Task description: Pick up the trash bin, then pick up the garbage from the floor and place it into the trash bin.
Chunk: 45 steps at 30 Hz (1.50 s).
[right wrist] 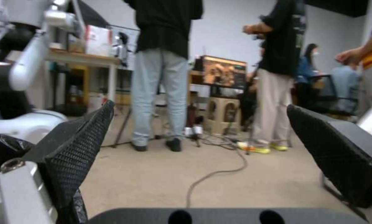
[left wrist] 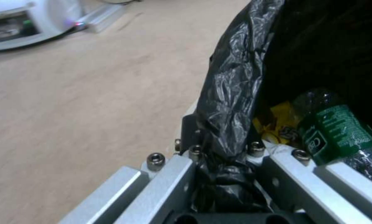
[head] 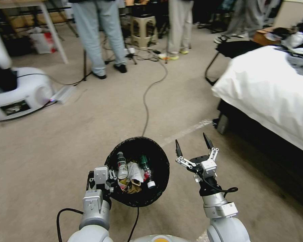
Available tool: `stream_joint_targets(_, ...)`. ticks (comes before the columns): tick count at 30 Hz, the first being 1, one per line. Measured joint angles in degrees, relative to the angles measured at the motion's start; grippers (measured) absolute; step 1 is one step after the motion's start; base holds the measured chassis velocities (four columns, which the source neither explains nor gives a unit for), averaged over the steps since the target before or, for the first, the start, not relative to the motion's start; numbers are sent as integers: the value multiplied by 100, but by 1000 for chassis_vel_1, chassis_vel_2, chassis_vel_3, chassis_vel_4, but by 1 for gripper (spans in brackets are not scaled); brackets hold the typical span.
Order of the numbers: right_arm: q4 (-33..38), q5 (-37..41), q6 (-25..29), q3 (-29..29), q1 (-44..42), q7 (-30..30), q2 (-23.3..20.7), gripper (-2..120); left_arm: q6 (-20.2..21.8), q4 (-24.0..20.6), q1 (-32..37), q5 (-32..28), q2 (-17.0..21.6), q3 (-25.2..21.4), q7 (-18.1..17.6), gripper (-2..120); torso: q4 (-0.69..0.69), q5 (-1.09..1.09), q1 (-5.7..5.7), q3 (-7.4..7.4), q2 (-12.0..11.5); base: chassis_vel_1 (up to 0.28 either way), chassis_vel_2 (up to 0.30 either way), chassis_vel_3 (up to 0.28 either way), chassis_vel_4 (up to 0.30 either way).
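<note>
The trash bin (head: 138, 171) hangs low in front of the robot, the left claw (head: 106, 183) pinching its bag-lined rim; inside lie garbage pieces: bottles (head: 122, 165), crumpled paper, a yellow wrapper (left wrist: 277, 123). The right claw (head: 194, 145) stands spread and empty just beside the bin. Carrying well likely means keeping the rim level and the pinch firm on slippery plastic. The floor (head: 91, 134) is tan carpet crossed by a cable (head: 148, 97), a bed (head: 272, 87) to the right, people standing beyond.
</note>
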Motion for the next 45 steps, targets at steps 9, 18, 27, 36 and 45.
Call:
stream_joint_targets(9, -8, -30, 3, -2, 5, -17, 34, 100, 2, 0, -8, -21, -6, -5, -4, 0, 0, 0, 0, 0, 0, 127, 127, 129, 120)
stream_joint_targets(18, -3, -41, 25, 8, -7, -30, 51, 100, -14, 19, 12, 5, -30, 12, -8, 0, 0, 0, 0, 0, 0, 126, 121, 123, 125)
stream_joint_targets(27, 2, -50, 77, 24, -35, -36, 58, 100, -43, 81, 11, 7, -37, 11, -27, 0, 1, 0, -1, 0, 0, 107, 112, 116, 112)
stream_joint_targets(36, -3, -52, 137, 63, -61, -110, 64, 100, 595, 36, 5, -561, 16, 56, -48, 0, -2, 0, -1, 0, 0, 8, 5, 6, 8)
stream_joint_targets(45, -64, -92, 241, 115, -108, -167, 30, 100, 1511, 74, -162, -1431, 71, -88, -131, 0, -1, 0, -1, 0, 0, 0, 0, 0, 0)
